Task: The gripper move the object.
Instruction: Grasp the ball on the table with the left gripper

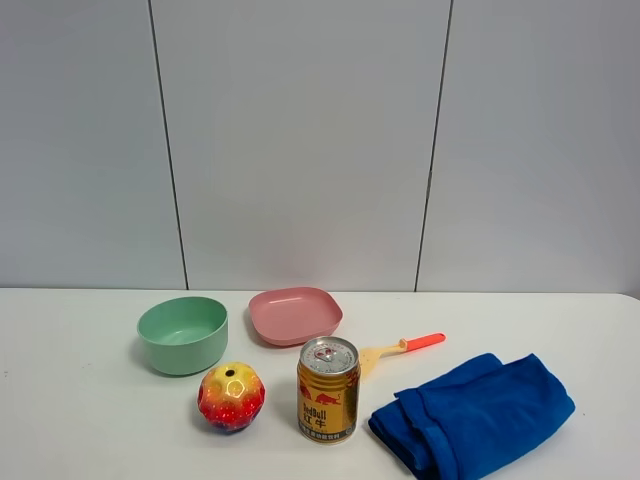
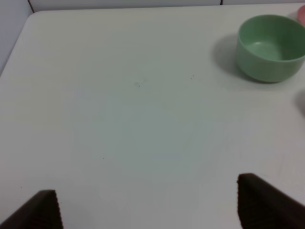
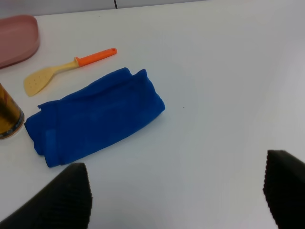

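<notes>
The object, a glossy red and yellow toy fruit with a dark spot on top, sits on the white table near the front, left of the gold can. It shows in neither wrist view. Neither arm shows in the exterior high view. My left gripper is open and empty over bare table, with its dark fingertips far apart. My right gripper is open and empty above the table, near the blue cloth.
A green bowl stands behind the fruit and also shows in the left wrist view. A pink plate, a yellow spatula with an orange handle and the folded blue cloth lie to the right.
</notes>
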